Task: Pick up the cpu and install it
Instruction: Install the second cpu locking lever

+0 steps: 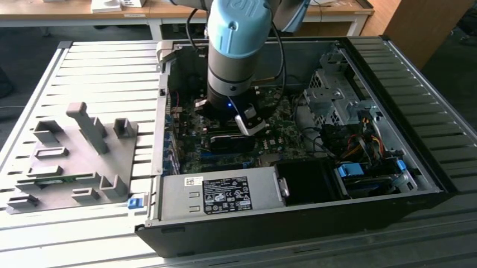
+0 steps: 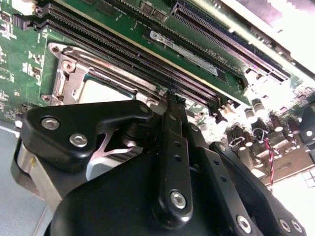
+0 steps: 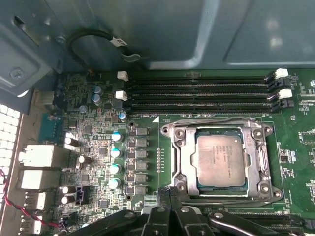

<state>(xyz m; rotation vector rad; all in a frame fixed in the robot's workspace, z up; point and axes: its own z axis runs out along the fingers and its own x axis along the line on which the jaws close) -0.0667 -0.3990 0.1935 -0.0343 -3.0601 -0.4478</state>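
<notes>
Slatted metal table [image 1: 97, 72] carries an open computer case [image 1: 298, 218], with a grey holder plate [image 1: 67, 162] at the left of the exterior view; I reach down inside the case over the motherboard [image 3: 147, 147]. In the first wrist view the cpu [image 3: 220, 160] already lies in its socket [image 3: 219, 162], right of centre, below the memory slots [image 3: 197, 91]; my gripper [image 3: 172, 194] stands just beside the socket's near edge, fingers [image 2: 172, 105] pressed together and empty. I judge the seating done; the next move calls for care around the frame, not force.
</notes>
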